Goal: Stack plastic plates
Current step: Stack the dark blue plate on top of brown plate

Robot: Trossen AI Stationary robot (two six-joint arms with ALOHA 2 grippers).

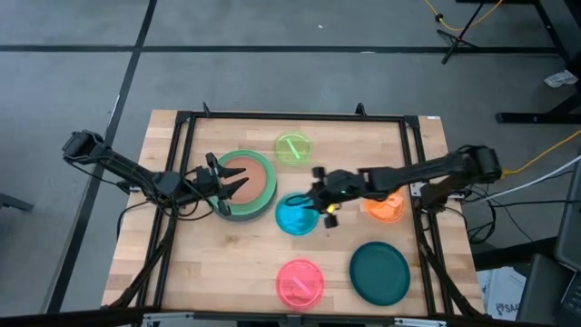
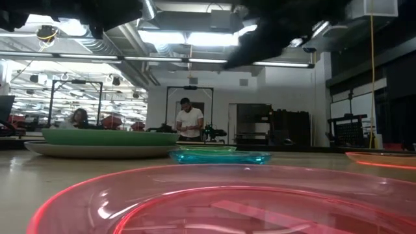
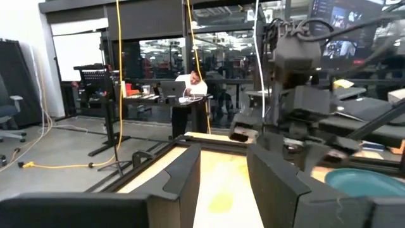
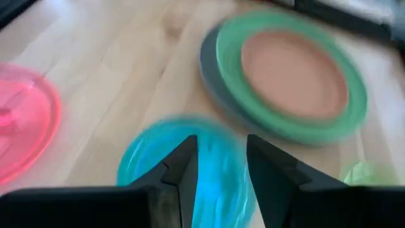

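High view: the brown plate lies on the light green plate, over the grey plate, left of centre on the surface; the left tool is open and empty at that stack's edge, and the right tool is over the blue plate, with lime plate, orange plate, pink plate and dark teal plate spread around. Right wrist view alone shows its fingers parted, holding nothing above the blue plate. Low view adds a person standing beyond the surface.

A wooden table with a black frame; beyond it, a person standing at a workbench.
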